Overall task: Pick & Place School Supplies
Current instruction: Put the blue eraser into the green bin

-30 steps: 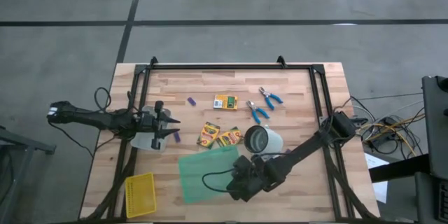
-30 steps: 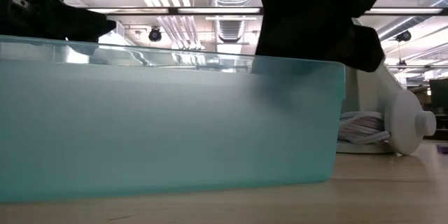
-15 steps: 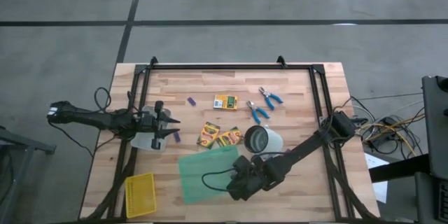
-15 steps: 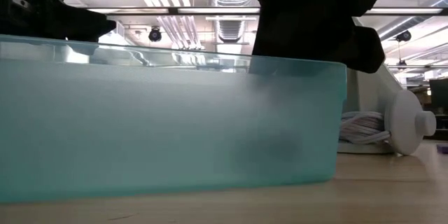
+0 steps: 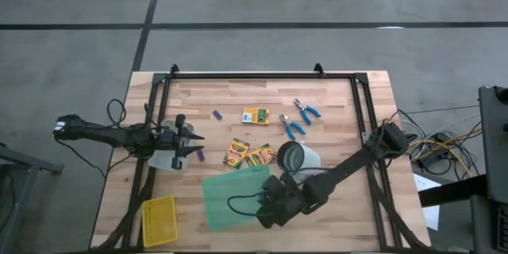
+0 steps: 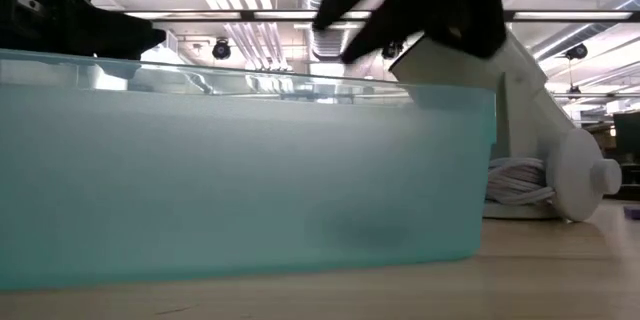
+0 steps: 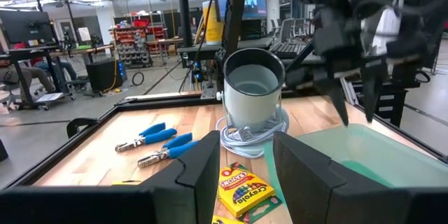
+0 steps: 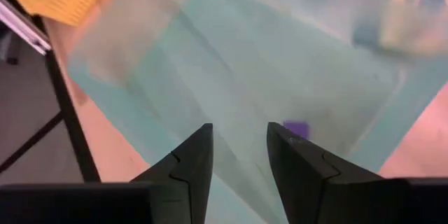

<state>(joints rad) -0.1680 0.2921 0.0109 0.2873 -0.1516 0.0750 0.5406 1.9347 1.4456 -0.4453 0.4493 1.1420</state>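
Since a second ago, the right gripper [image 8: 238,155] has risen above the green bin [image 5: 236,194] and parted its fingers, empty; a purple piece [image 8: 295,129] lies inside the bin. Left of the bin, the left gripper [image 5: 193,146] hangs half open, empty. Crayon boxes [image 5: 248,155] lie just beyond the bin, scissor tools [image 5: 298,119] farther.

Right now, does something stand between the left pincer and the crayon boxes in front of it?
Nothing visible does. In the left wrist view, the crayon boxes show between the left pincer's fingertips. The white cup stands behind them.
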